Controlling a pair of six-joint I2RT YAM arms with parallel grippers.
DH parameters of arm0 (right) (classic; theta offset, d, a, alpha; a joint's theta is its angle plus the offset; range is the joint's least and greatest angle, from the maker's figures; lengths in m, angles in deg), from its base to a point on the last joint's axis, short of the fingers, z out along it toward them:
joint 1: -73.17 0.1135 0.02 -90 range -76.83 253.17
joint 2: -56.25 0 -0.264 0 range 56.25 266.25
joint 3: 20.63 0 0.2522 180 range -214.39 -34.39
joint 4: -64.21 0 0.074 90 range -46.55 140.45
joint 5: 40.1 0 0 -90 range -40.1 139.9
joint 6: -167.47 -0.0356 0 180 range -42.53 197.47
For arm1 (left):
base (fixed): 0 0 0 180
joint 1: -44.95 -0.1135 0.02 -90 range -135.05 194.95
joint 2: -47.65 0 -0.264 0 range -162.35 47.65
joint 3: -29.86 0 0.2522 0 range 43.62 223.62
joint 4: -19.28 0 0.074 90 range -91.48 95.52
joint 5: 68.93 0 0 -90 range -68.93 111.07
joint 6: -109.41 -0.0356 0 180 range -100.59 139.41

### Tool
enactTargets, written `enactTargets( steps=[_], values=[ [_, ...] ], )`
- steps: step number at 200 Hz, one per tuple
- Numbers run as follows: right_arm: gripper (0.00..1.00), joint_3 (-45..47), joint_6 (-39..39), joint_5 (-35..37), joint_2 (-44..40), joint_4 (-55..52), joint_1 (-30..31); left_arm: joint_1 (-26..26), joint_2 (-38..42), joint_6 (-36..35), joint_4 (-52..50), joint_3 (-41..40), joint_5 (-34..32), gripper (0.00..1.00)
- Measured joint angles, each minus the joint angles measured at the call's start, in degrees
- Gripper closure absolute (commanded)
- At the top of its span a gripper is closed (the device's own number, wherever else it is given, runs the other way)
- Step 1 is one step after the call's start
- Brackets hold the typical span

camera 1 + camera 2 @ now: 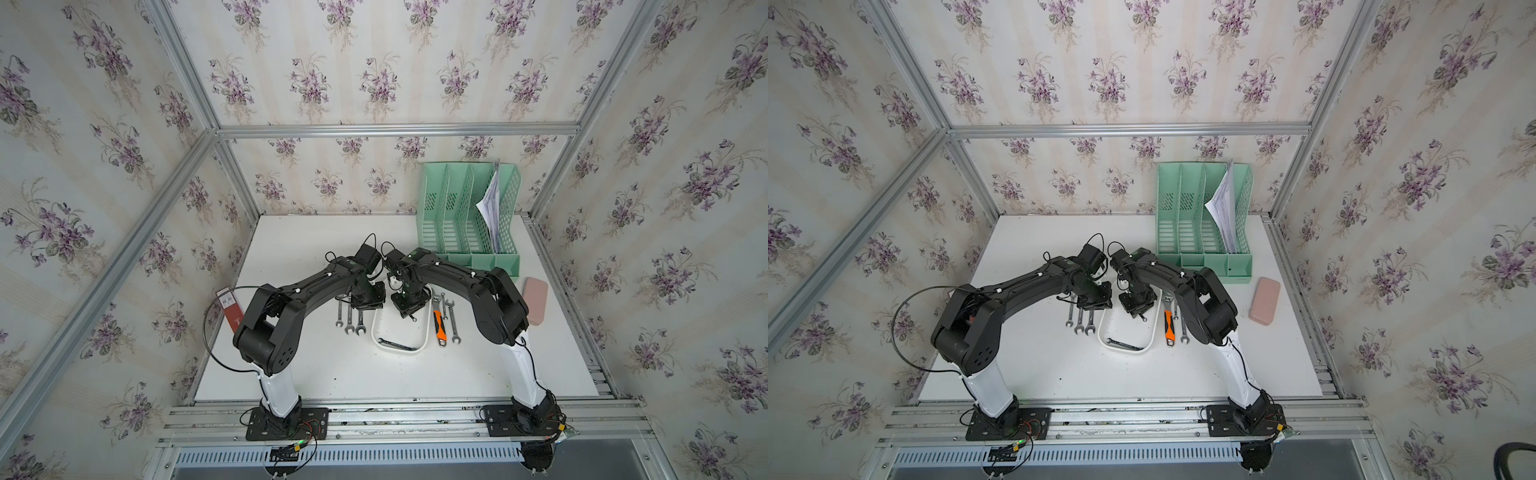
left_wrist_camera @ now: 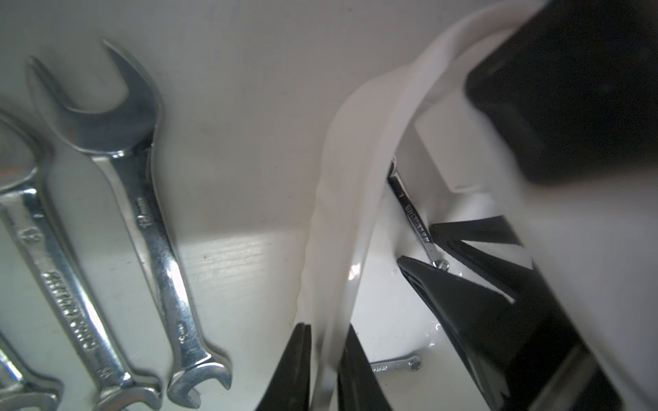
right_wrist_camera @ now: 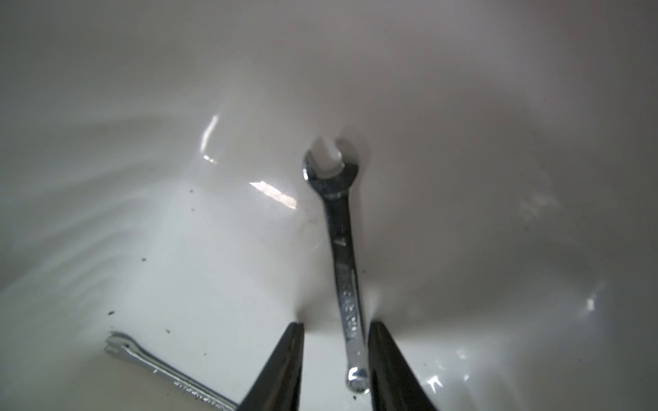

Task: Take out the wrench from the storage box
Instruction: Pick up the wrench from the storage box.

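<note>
in both top views the flat white table holds everything. the black left arm and the black right arm bend in over its middle. the storage box, a shallow white plastic tray with round corners and low smooth walls, sits between them.

the left jaws are closed almost all the way on the thin side wall of the box, one jaw inside and one outside. i think that keeps the slippery box from sliding.

the right jaws reach down inside the box. they stand partly open, one on each side of the small shiny silver metal wrench, close to its ring end. there is a gap on one side, so they are not squeezing it yet. the wrench is thin and hard, and it is in the box.

a thinner silver wrench lies flat in the box too. three bigger shiny wrenches lie side by side on the table just outside.
</note>
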Motion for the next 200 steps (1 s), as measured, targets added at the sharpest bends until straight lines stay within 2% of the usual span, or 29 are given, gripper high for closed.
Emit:
enactTargets(
  steps=[49, 118, 200],
  values=[
    [0.66, -0.2, 0.0, 0.1, 0.4, -0.2, 0.0, 0.0, 0.0, 0.0, 0.0, 0.0, 0.0, 0.81],
    [0.97, -0.6, -0.1, -0.3, 0.9, -1.1, 0.0, 0.0, 0.4, 0.0, 0.1, -0.3, 0.0, 0.81],
    [0.99, -0.2, -0.2, -0.8, -1.0, -1.0, 0.0, 0.0, 0.7, 0.0, 0.1, -0.5, -0.1, 0.81]
  ],
)
